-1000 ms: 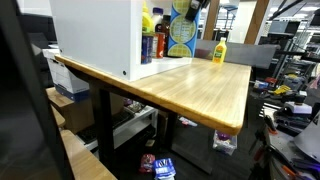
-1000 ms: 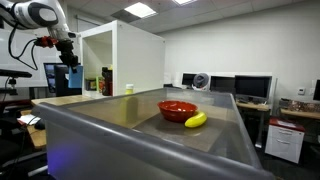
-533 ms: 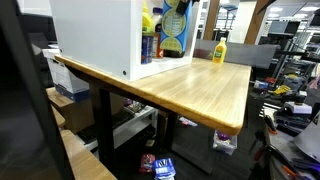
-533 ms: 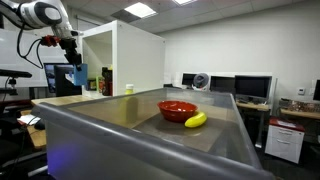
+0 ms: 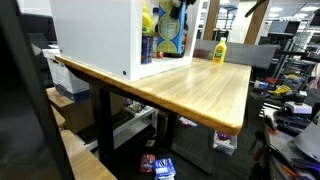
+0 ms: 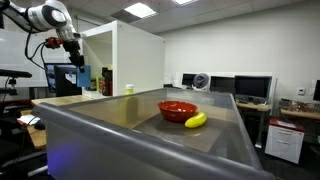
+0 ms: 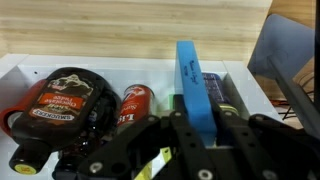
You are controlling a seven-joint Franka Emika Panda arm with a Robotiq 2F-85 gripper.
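While claw (image 7: 197, 120) clamps blue packet (image 7: 192, 80), arm (image 6: 47, 15) extends toward white cabinet (image 5: 95, 35).

The arm (image 6: 45, 15) is bending at its elbow in an exterior view, with the wrist pointing straight down. The end effector (image 6: 76, 68) is hanging vertically. In the wrist view its fingers (image 7: 224, 117) are clamping inward, leaving a narrow gap.
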